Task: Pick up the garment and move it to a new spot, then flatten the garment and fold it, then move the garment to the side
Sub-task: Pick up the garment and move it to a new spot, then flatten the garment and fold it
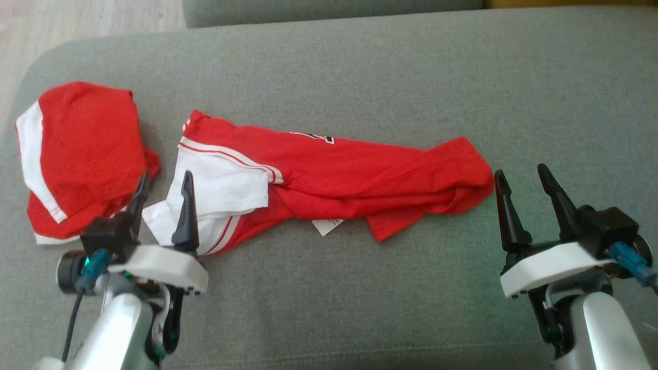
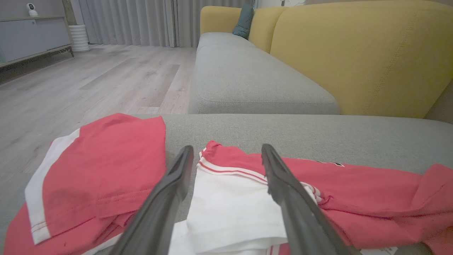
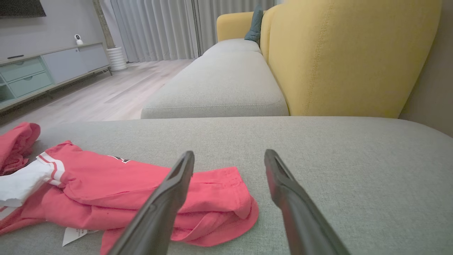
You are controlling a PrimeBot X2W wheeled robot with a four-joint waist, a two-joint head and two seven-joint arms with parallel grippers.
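Garment (image 1: 329,180), red with white sleeves, lies across the middle of the grey cushion (image 1: 360,67) as a long, rumpled band. I judge it placed and partly folded lengthwise, with a crosswise fold and the move aside left to do. The left gripper (image 1: 164,177) at its sleeve end and the right gripper (image 1: 520,171) just beside its hem both stand spread, holding nothing

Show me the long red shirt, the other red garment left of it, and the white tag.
long red shirt (image 1: 360,169), head view, on its red middle.
other red garment (image 1: 87,144), head view, on its red top face.
white tag (image 1: 327,226), head view, on the tag's middle.
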